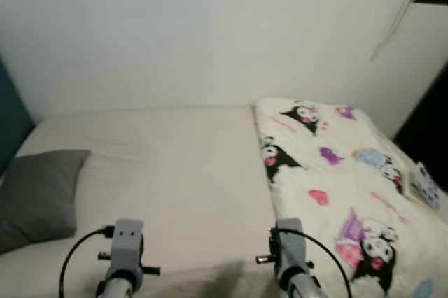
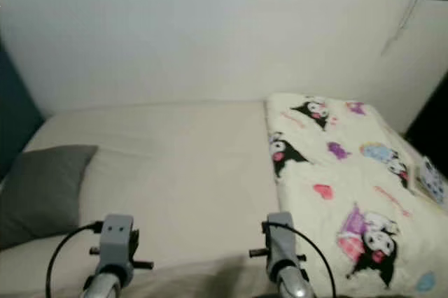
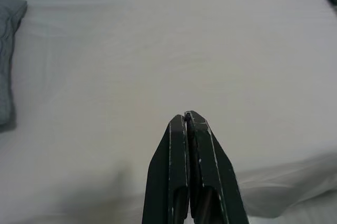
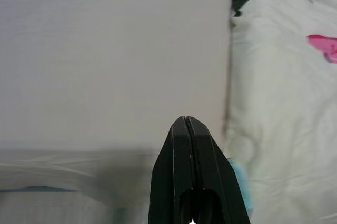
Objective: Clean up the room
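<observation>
A bed with a cream sheet (image 1: 175, 165) lies before me against a white wall. A white blanket (image 1: 336, 179) printed with black-and-pink cartoon figures covers the bed's right part. A grey pillow (image 1: 38, 196) lies at the left end. My left gripper (image 3: 188, 121) is shut with nothing in it, over the bare sheet near the front edge. My right gripper (image 4: 185, 123) is also shut and holds nothing; it hangs by the front edge, just left of the blanket's border (image 4: 229, 77). Both wrists (image 1: 126, 242) show at the bottom of the eye views.
A small patterned item (image 1: 423, 186) lies at the blanket's far right edge. A dark teal surface (image 1: 10, 116) stands at the left beyond the pillow. A dark opening (image 1: 430, 130) is at the right past the bed.
</observation>
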Motion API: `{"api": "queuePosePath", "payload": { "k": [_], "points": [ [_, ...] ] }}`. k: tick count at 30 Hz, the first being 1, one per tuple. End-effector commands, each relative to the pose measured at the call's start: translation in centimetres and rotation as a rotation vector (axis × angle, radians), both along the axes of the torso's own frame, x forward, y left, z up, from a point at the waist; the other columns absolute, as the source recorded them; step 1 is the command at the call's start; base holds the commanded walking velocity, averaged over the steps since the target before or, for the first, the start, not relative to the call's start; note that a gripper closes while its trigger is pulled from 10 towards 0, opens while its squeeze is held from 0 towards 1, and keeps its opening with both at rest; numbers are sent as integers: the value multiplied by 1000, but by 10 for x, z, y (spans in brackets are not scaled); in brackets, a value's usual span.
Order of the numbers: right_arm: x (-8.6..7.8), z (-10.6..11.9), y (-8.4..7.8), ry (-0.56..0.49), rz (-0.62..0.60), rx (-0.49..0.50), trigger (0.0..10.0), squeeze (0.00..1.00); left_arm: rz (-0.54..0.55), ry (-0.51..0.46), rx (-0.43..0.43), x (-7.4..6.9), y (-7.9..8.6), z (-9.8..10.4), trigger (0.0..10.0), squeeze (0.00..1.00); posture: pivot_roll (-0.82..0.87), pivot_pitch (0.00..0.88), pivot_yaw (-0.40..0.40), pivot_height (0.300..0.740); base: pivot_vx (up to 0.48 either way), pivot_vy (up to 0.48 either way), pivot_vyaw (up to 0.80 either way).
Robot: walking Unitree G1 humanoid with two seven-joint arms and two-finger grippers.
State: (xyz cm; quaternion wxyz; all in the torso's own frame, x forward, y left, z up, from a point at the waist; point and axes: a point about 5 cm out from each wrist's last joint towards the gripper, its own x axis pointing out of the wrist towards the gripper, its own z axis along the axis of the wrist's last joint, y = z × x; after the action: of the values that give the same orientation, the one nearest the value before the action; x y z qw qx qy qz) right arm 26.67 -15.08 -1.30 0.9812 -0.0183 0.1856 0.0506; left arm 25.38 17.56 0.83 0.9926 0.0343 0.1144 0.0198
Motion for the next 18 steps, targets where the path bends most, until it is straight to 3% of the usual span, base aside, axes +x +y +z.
{"api": "queuePosePath", "payload": {
  "k": [1,18],
  "points": [
    [-3,-3,-5,15,-16,3,10000,0,-6,21,0,-4,-2,-4,10000,0,-48,83,-49,740,0,-480,0],
    [-4,-3,-3,18,-18,21,10000,0,-20,18,7,-4,-3,-3,10000,0,-46,86,-43,740,0,-480,0]
  ]
}}
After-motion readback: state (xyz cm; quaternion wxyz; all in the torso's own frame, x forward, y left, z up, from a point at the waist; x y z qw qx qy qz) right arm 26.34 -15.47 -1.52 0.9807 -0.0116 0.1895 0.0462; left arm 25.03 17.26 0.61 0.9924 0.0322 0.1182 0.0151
